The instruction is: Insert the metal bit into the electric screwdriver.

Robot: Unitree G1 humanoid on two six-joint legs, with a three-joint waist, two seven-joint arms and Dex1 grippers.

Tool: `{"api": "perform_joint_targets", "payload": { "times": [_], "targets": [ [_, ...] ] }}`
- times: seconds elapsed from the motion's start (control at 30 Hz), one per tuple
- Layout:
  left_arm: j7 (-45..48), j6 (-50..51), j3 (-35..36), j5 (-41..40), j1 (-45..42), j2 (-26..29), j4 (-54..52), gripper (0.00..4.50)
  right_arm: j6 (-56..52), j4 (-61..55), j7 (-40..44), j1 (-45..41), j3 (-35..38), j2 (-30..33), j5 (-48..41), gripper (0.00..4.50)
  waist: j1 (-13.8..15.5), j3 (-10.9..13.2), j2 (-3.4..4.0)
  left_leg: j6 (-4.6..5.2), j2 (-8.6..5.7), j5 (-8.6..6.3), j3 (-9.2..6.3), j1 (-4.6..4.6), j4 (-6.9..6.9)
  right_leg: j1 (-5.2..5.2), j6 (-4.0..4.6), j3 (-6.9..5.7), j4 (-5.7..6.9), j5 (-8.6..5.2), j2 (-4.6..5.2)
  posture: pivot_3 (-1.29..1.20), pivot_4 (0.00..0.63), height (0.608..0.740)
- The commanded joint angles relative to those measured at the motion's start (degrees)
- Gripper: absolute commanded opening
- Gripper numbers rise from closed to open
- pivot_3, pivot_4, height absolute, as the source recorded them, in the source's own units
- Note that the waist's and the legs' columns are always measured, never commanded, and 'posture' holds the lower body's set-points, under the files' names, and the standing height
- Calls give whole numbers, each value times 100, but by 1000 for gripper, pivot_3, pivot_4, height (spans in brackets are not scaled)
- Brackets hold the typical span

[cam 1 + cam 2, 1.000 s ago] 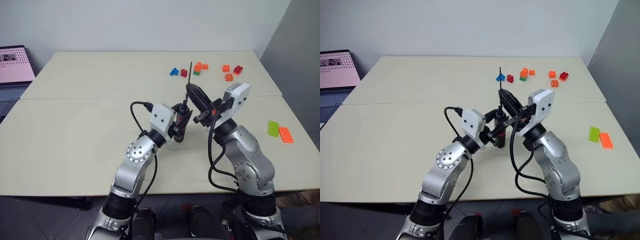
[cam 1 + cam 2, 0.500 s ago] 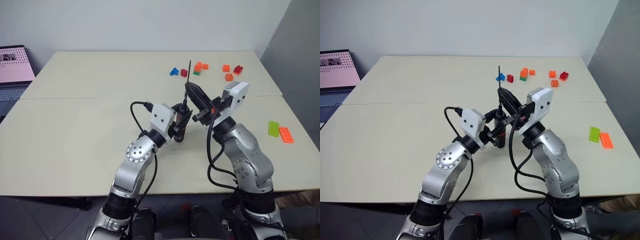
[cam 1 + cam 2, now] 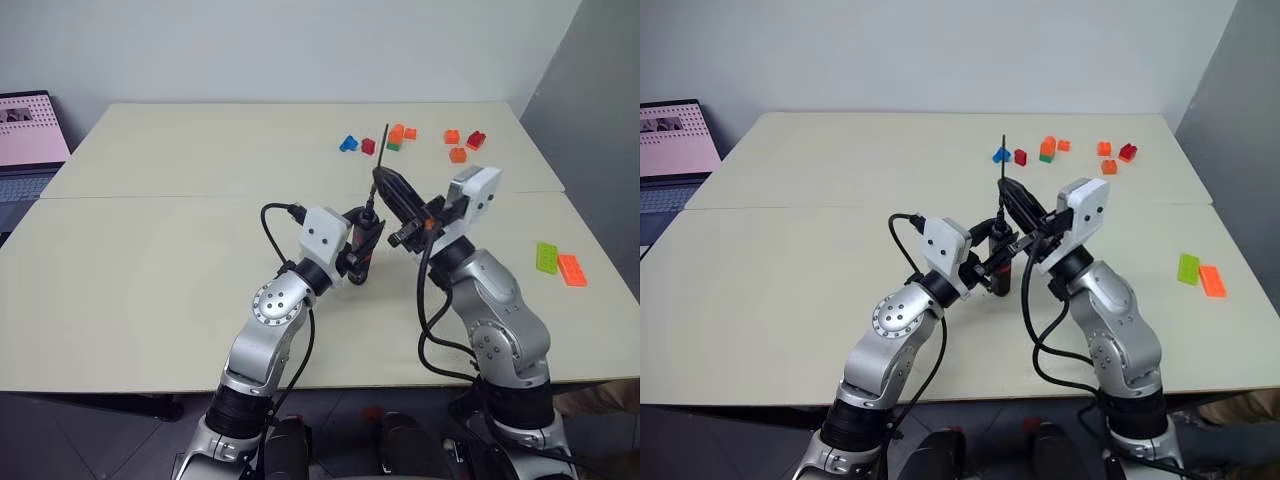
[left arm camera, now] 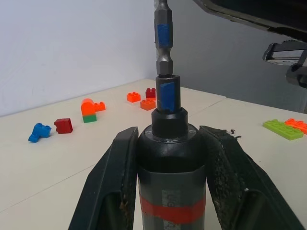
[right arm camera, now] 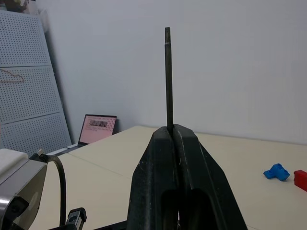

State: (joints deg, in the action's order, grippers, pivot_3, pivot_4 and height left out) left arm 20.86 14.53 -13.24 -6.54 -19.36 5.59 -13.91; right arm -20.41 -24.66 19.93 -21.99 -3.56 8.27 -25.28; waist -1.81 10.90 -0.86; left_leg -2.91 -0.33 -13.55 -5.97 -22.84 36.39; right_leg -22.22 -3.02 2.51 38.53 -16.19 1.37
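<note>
The left gripper (image 4: 168,191) clamped the electric screwdriver (image 4: 171,167) upright above the table (image 3: 150,250), and just beyond it the right gripper (image 5: 171,136) — fingers pressed together — pinched the metal bit (image 5: 168,76), its lower end at the mouth of the screwdriver's tip — toy bricks (image 3: 400,135) lay farther back.

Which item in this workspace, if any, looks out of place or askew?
Nothing stands out. The metal bit sits at the mouth of the electric screwdriver; toy bricks lie scattered loosely at the table's far side.

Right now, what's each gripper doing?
Left gripper: shut on the electric screwdriver.
Right gripper: shut on the metal bit.
</note>
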Motion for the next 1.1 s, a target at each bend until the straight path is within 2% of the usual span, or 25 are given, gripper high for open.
{"api": "perform_joint_targets", "payload": {
  "times": [0.03, 0.5, 0.87, 1.1],
  "targets": [
    [13, 42, -16, 20, 56, 24, -56, 1636, -27, -48, 9, 57, -8, 69, 66, 0, 0, 0, 0, 0, 0, 0, 0, 0, 0, 0, 0, 0, 0, 0, 0, 0, 150, 740],
    [9, 56, -23, 19, 68, 20, -69, 1636, -389, -447, 69, -154, 98, 250, -272, 0, 0, 0, 0, 0, 0, 0, 0, 0, -2, 0, 0, 0, -1, 0, 0, 0, 150, 740],
    [18, 48, -23, 12, 62, 18, -54, 1636, -759, -304, 344, -671, 526, 765, -751, 0, 2, 0, 0, 0, 0, 0, 0, -2, -7, -1, 0, -1, -8, 0, 0, 0, 150, 740],
    [1, 45, -14, 15, 67, 9, -47, 1636, -891, -277, 482, -591, 384, 785, -816, 0, 2, 0, 0, 0, 0, 0, 1, -2, -22, 0, 0, -1, -25, 0, 0, 0, 150, 740]
  ]
}}
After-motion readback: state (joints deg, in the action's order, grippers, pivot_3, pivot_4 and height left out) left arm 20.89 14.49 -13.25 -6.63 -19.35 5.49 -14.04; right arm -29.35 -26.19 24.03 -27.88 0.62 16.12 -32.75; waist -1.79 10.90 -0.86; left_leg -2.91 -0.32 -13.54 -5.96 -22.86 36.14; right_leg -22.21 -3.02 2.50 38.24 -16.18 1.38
